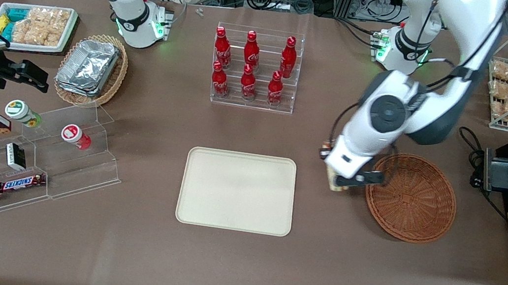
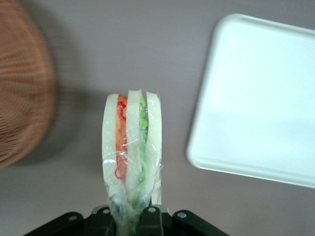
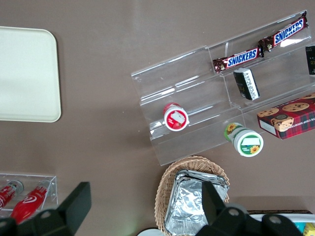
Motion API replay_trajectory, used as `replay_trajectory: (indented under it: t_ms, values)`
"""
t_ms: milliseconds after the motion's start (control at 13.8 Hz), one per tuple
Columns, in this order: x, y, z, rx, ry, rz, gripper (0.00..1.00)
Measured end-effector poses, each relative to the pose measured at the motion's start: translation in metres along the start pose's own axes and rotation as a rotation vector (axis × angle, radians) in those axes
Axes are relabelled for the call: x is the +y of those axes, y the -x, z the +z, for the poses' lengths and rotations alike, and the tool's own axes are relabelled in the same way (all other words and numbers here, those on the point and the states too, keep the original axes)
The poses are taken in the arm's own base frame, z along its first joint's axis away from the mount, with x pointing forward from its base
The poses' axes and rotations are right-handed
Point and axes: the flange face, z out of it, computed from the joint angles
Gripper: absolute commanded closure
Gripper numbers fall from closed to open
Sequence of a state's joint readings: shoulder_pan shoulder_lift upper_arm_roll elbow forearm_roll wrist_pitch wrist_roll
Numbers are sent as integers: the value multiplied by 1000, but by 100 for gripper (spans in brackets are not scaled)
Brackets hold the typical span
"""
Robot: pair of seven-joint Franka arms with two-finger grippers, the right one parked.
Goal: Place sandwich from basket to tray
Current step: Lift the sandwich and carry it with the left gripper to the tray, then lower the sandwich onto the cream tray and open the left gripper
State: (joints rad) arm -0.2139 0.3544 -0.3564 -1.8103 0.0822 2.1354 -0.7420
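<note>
While the tool (image 2: 129, 216) was clamped on the wrapped sandwich (image 2: 132, 147) at one end, the sandwich hung above the worktop (image 2: 123, 49), between basket (image 2: 22, 98) and tray (image 2: 261, 98). It seemed light, soft and slippery, so a gentle grip at the bread faces suited it.

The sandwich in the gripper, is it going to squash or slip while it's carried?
Probably squashy: the sandwich is soft white bread in layers, pinched where the gripper holds it. Its clear wrap looks glossy, so it may slide a little. It is likely light, standing out from the fingers without drooping, over bare table between the basket and the tray.
</note>
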Motion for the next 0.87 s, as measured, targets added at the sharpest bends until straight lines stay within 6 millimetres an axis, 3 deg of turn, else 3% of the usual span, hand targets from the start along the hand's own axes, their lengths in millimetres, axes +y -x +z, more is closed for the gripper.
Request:
replay_trajectory:
  t_ms: [145, 362, 580, 725, 797, 870]
  values:
    - [32, 5, 24, 23, 46, 46, 100]
    - [60, 11, 61, 69, 93, 106, 100]
    - [72, 8, 105, 111, 109, 162, 100]
    - [73, 2, 119, 117, 102, 177, 99]
    - [74, 0, 120, 119, 102, 177, 80]
    - [74, -2, 118, 124, 105, 176, 20]
